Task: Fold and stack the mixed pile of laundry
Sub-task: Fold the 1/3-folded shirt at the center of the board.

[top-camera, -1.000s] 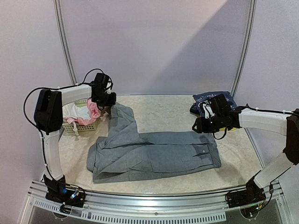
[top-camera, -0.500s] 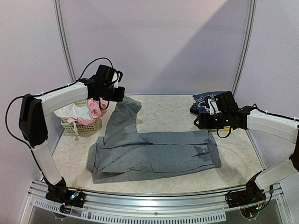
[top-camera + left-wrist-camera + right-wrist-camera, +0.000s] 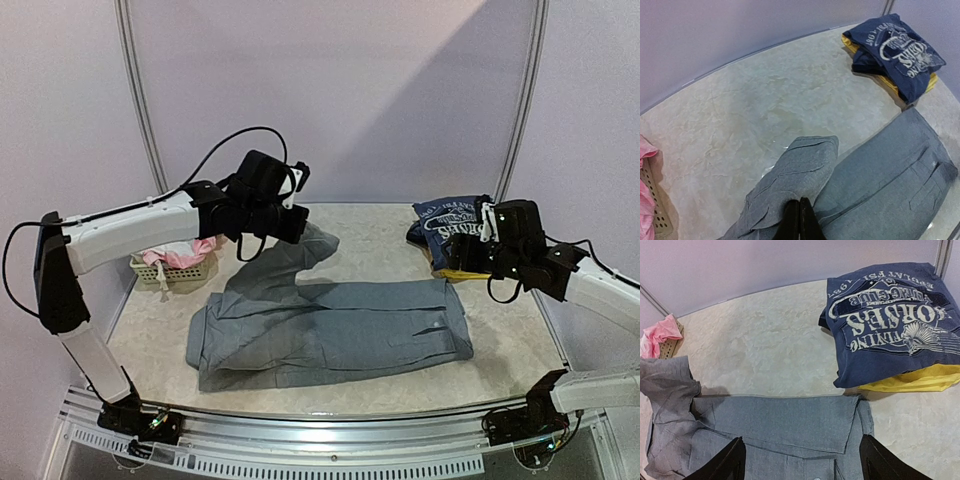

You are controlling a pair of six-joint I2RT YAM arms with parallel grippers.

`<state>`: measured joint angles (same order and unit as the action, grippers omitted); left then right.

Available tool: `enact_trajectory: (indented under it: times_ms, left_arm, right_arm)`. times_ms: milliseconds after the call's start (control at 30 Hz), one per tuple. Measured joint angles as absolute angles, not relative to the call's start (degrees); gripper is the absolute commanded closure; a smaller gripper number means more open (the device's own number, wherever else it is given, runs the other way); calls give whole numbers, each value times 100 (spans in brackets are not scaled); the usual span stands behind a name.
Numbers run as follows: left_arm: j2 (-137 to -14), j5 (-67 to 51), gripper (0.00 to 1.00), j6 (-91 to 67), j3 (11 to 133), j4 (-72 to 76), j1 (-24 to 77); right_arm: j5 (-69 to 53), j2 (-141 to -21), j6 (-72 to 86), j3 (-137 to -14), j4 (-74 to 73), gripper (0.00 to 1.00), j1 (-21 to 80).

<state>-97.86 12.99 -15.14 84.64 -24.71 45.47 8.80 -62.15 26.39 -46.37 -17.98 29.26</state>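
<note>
The grey long-sleeved shirt lies mostly flat across the middle of the tabletop [image 3: 370,235], hem at one end. One sleeve end is raised off the surface. That sleeve is up because the left jaws are pressed together on a fold of it near the cuff, and the cloth hangs from them in a limp arch. I judge this to be the start of folding the sleeve in along the shirt's body.

The right jaws stand spread wide above the hem end of the shirt. Nothing is between them, and the cloth lies below, apart from both fingers.

Just beyond that hem end sits a folded navy printed cotton tee [image 3: 890,320] on top of a yellow cloth [image 3: 920,382], probably the stack in progress. On the opposite side of the shirt, past the lifted sleeve, a pale-green lattice plastic basket [image 3: 175,270] holds pink cloth [image 3: 175,257] waiting its turn.
</note>
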Motion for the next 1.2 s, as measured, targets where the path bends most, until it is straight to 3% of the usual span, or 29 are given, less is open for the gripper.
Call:
enact_trajectory:
  times_ms: [333,1100,1200]
  left_arm:
    - [-9852,1577,100,-1686,8482,-2434,5461]
    - [-11102,1549,100,-2032,8705,-2025,6744]
    - [-11102,1492,94,-2064,8431,-1966,6871]
  right_arm:
    - [1435,-5288,2915,-4278,-1798,18,2926]
    - [1586,-4781,3168,-3975,-1970,17,2926]
    - [1588,-4635,3201,-3815,-1988,17,2926]
